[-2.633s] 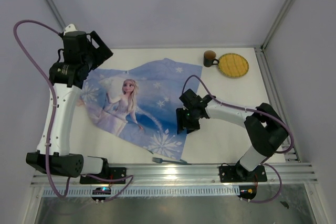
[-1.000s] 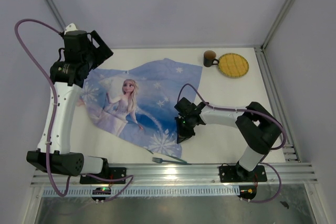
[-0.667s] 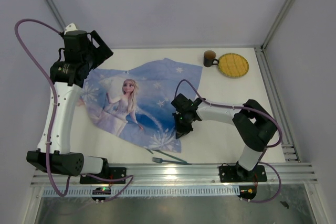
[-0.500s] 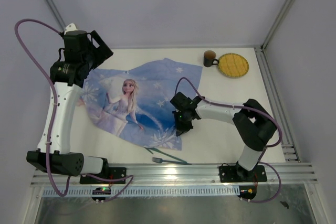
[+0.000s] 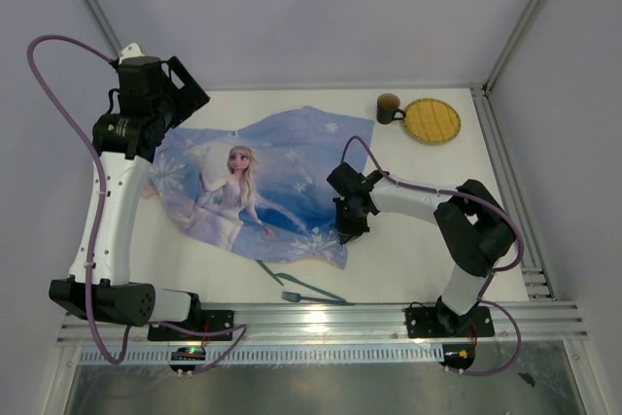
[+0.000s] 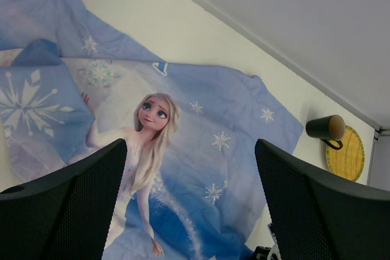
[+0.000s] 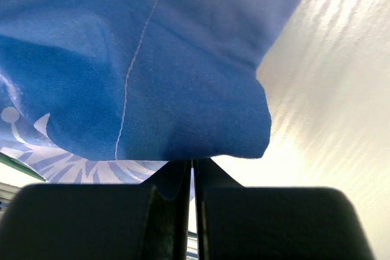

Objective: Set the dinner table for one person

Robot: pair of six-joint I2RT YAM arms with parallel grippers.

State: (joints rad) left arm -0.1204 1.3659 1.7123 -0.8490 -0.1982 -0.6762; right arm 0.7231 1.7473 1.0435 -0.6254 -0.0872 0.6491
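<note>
One dinner table (image 5: 398, 259) is counted; one blue printed cloth (image 5: 282, 157) is counted upon it; one fork (image 5: 296, 295); two thin dark green strips (image 5: 277, 272) just beside the fork, though whether they are further utensils cannot be told; one brown mug (image 5: 388, 107); one round yellow mat (image 5: 431, 121); two arms, the left arm (image 5: 112, 211) and the right arm (image 5: 413, 203); two grippers, the left gripper (image 6: 190, 147) and the right gripper (image 7: 192, 168).

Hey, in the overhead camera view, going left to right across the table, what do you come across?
Left gripper, jaws open → blue cloth → right gripper, jaws shut on the cloth's edge → brown mug → yellow round mat. The fork is left out, since it lies within the cloth's span.
</note>
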